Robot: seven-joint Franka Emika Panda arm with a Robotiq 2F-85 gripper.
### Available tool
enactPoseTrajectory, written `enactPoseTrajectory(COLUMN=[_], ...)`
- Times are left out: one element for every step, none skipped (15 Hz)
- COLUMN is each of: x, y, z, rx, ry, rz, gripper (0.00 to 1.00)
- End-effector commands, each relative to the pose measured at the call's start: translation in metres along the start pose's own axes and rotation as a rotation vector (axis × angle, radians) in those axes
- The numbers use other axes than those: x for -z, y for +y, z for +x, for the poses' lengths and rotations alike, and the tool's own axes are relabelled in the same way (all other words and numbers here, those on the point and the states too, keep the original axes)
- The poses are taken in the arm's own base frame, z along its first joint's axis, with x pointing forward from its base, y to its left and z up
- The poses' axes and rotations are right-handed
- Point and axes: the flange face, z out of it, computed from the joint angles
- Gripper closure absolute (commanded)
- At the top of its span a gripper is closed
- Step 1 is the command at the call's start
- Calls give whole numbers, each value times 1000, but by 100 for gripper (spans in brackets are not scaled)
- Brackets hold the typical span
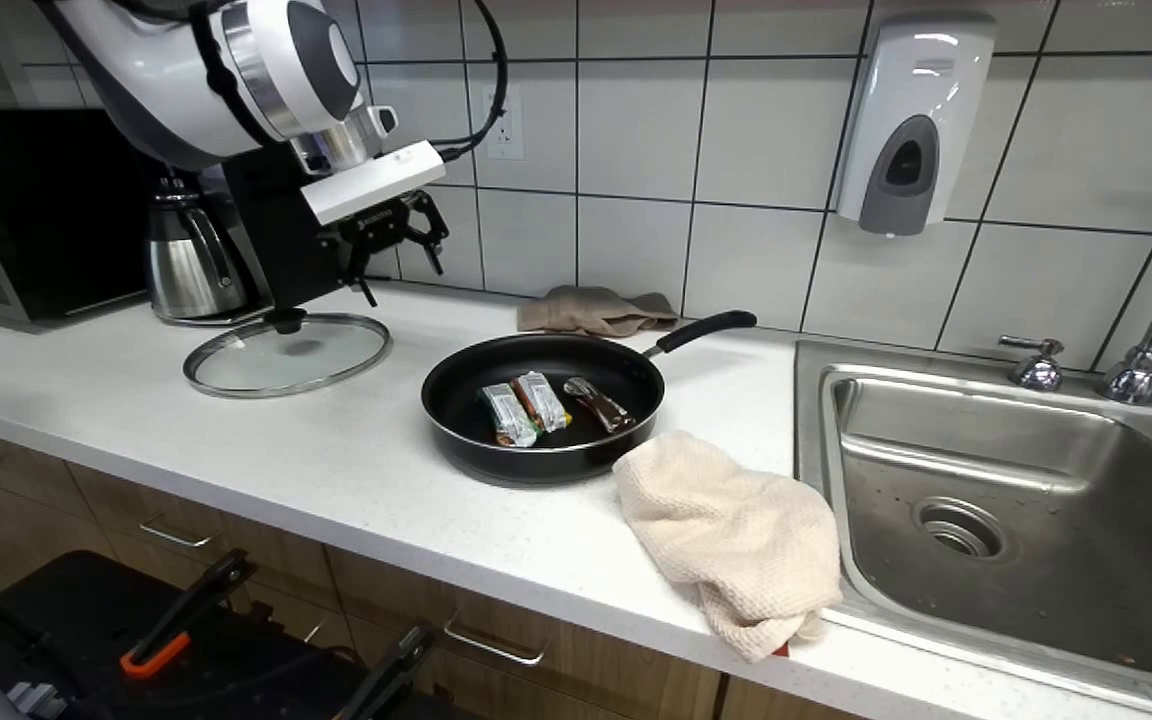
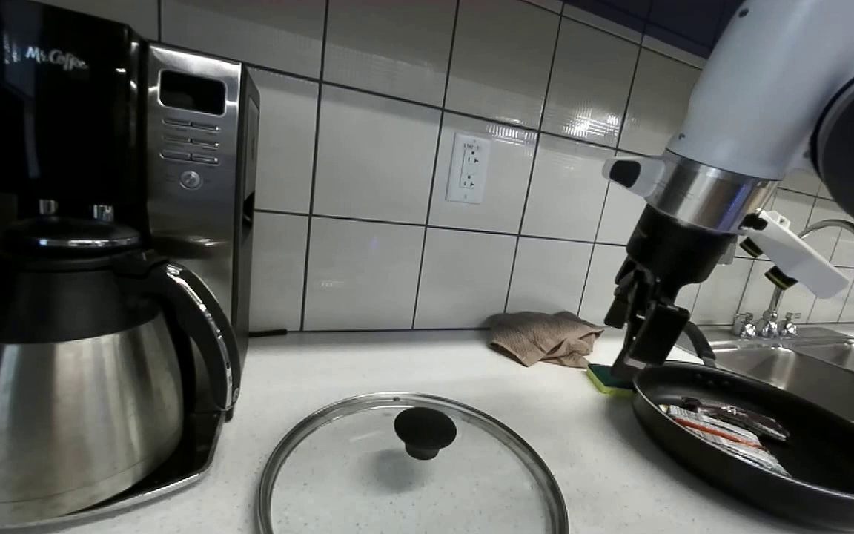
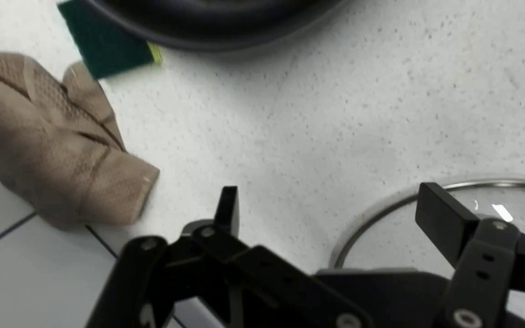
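Pincer point(image 3: 330, 198) spread and empty over the bench point(image 1: 326, 470), near a glass lid point(image 1: 281, 370) lying apart from the frying pan point(image 1: 521, 462); sound grasping would likely mean centring over the lid's black knob point(image 2: 425, 430).

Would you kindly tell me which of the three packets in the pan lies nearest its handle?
The dark brown packet; the two mostly silver packets lie side by side, farther from the handle.

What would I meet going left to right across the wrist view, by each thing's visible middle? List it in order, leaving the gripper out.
Brown cloth → dark green and yellow sponge → black pan, cut off by the top edge → glass lid, cut off by the right edge.
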Motion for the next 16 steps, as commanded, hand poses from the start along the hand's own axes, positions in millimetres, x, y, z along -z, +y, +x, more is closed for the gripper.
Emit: enactPoseTrajectory(x=[-3,-4,-7,-10,-13,-15,-15,-16,-17,-18,-18,-19,-19,-19,-18,-18], y=[-6,-9,-11,-14,-17,-19,-22,-24,-25,-24,-23,-22,-20,-20,-17,-15], z=[36,43,48,53,60,65,71,76,81,85,88,90,92,92,90,88], rx=[109,126,140,149,161,174,189,205,223,238,252,264,278,293,303,312], ry=[128,164,201,235,264,289,310,326,339,346,353,358,358,353,326,303], rz=[0,1,9,16,27,37,49,60,72,83,90,96,100,101,94,91], gripper=[0,0,0,0,0,0,0,0,0,0,0,0,0,0,0,0])
